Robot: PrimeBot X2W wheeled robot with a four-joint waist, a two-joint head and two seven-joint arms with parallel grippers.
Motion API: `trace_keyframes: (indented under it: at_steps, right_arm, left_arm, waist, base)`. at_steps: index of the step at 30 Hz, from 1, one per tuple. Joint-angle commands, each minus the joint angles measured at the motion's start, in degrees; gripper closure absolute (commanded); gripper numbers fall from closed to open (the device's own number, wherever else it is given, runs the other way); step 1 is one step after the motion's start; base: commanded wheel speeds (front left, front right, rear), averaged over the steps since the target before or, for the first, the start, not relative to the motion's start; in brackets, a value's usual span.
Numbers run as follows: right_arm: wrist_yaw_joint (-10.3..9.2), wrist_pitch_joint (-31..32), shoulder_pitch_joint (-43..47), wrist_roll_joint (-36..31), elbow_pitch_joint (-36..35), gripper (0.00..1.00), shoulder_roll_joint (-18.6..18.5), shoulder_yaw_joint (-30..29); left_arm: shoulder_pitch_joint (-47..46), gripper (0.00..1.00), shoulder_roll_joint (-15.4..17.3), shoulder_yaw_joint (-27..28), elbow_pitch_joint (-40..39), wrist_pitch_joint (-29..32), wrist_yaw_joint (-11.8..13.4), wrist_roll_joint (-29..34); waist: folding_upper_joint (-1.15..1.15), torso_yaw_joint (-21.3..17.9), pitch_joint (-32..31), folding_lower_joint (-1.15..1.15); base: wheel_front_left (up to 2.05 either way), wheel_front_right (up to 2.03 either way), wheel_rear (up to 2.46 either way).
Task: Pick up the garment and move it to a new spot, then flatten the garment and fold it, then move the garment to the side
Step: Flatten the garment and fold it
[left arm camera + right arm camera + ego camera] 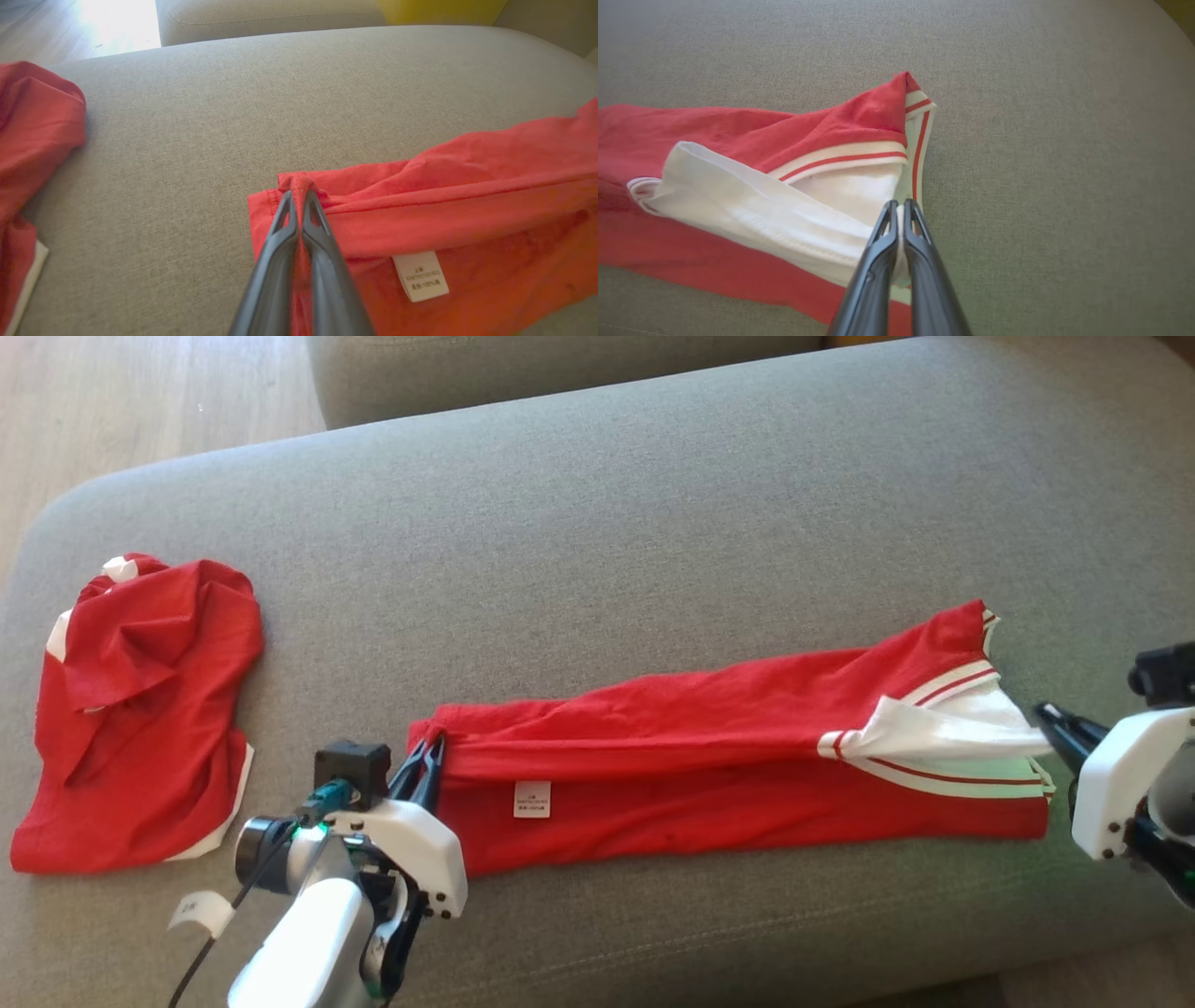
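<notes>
The garment (728, 756) is a red shirt with white, red-striped trim, stretched out long across the grey cushion. My left gripper (428, 753) is shut on its red hem at the left end; in the left wrist view red cloth is pinched between the fingertips (299, 196), with a white label (420, 276) beside them. My right gripper (1050, 723) is shut on the white sleeve fabric at the right end, and the right wrist view shows that white cloth (784, 210) drawn into the closed tips (901, 207).
A second red garment (140, 709) lies crumpled at the cushion's left end. The grey cushion (607, 523) stretches wide behind the shirt. Wooden floor (140, 392) shows at the upper left, and another cushion (560, 364) sits beyond.
</notes>
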Motion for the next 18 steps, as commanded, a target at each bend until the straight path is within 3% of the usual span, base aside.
trace_keyframes:
  at_steps: [1, 2, 3, 4, 5, 8, 10, 18]
  right_arm:
    - [-0.02, 1.78, 1.09, 0.35, -2.8, 1.0, -2.26, -0.86]
    - [-0.02, 2.82, 1.72, 0.51, -3.65, 1.0, -2.22, -1.27]
    - [-0.02, 3.73, 2.29, 0.69, -4.4, 0.93, -2.12, -1.91]
    - [-0.02, 4.46, 2.8, 0.66, -5.16, 0.31, -2.02, -2.6]
    - [-0.02, 5.11, 3.3, 0.54, -5.98, 0.0, -1.91, -3.2]
    - [-0.02, 6.78, 4.66, 0.29, -8.13, 0.0, -1.28, -5.52]
    - [-0.02, 8.38, 5.64, -0.16, -9.21, 0.0, -0.83, -7.1]
    - [-0.02, 8.49, 7.68, -4.66, -13.96, 0.0, 1.71, -14.04]
  left_arm:
    - [-1.35, 1.0, 1.67, 1.58, -2.24, 0.34, 0.26, 0.1]
    - [-1.15, 1.0, 1.74, 1.43, -2.45, 0.63, 0.34, 0.11]
    - [-0.93, 1.0, 1.85, 1.27, -2.57, 0.97, 0.42, 0.13]
    - [-0.7, 1.0, 1.95, 1.11, -2.67, 1.37, 0.49, 0.13]
    - [-0.47, 1.0, 2.05, 0.98, -2.8, 1.77, 0.57, 0.11]
    - [0.25, 0.7, 2.48, 0.72, -3.32, 2.88, 0.86, -0.02]
    - [0.75, 0.0, 2.83, 0.61, -3.54, 3.69, 0.96, -0.2]
    - [1.33, 0.0, 3.71, 1.85, -5.88, 3.59, 2.34, -1.17]
  waist:
    - [0.0, -0.16, 0.11, 0.0]
    - [0.0, -0.25, 0.16, 0.0]
    - [0.0, -0.34, 0.19, 0.0]
    - [0.0, -0.42, 0.21, 0.0]
    - [0.0, -0.48, 0.23, 0.0]
    - [0.0, -0.58, 0.43, 0.0]
    - [0.0, -0.53, 0.53, 0.0]
    - [0.0, -0.14, 0.43, 0.0]
  base:
    - [0.0, 0.0, 0.0]
    - [0.0, 0.0, 0.0]
    - [0.0, 0.0, 0.0]
    - [0.0, 0.0, 0.0]
    - [0.0, 0.0, 0.0]
    - [0.0, 0.0, 0.0]
    - [0.0, 0.0, 0.0]
    - [0.0, 0.0, 0.0]
